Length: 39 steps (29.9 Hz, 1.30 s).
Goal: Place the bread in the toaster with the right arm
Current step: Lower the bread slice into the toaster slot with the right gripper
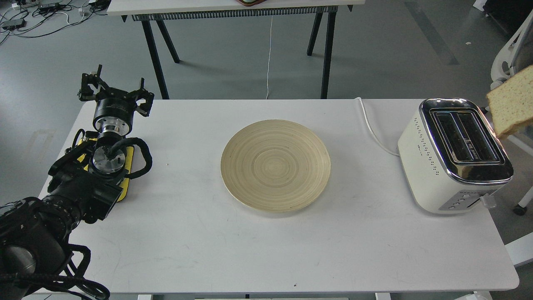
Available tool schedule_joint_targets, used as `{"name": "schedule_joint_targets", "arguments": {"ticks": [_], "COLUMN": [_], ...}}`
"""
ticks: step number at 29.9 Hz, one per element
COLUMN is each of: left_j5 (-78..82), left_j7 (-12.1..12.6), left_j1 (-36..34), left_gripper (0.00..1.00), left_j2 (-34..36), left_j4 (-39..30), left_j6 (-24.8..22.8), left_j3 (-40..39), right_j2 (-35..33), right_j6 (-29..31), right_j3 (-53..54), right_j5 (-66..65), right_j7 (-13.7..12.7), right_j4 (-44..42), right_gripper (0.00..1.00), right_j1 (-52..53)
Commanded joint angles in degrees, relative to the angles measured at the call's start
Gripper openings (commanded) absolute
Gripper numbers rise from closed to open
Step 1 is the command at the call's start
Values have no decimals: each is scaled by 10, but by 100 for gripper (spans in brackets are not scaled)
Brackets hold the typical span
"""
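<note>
The bread point(512, 104), a pale speckled slice with a brown crust, hangs in the air at the right edge of the head view, just right of the toaster and partly cut off by the frame. The cream-white toaster point(452, 156) with a chrome top stands at the table's right end, both slots showing empty. My right arm and its gripper are out of view past the right edge. My left gripper point(114, 92) rests open and empty at the table's far left.
A round bamboo plate point(275, 165) lies empty at the middle of the white table point(266, 250). The toaster's white cord point(372, 129) runs over the table's back edge. A second table point(233, 8) stands behind. A white chair base point(514, 50) is at the right.
</note>
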Motion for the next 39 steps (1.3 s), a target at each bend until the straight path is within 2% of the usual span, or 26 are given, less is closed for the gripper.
{"name": "schedule_joint_targets", "arguments": {"ticks": [1,21,31,37,39], "left_j5": [0,0,0,0,0], "left_j7": [0,0,0,0,0], "left_j1": [0,0,0,0,0], "left_gripper": [100,100,100,100,100], "left_j2": [0,0,0,0,0], "left_j4": [0,0,0,0,0], "left_j6": [0,0,0,0,0], "left_j3": [0,0,0,0,0], "right_j2": [29,97,109,143,153], "right_j6": [0,-6,-6,-9,-18], "right_j3": [-11,-31,-32,-41,-47], "right_j5": [-1,-15,-15,-15,-15], "right_j7": [0,-7,-7,-7,-7], "right_j4": [0,-39,-45,-68,-74], "right_gripper": [15,15,16,19,25], "right_j1": [1,-12,-16,-24,-23]}}
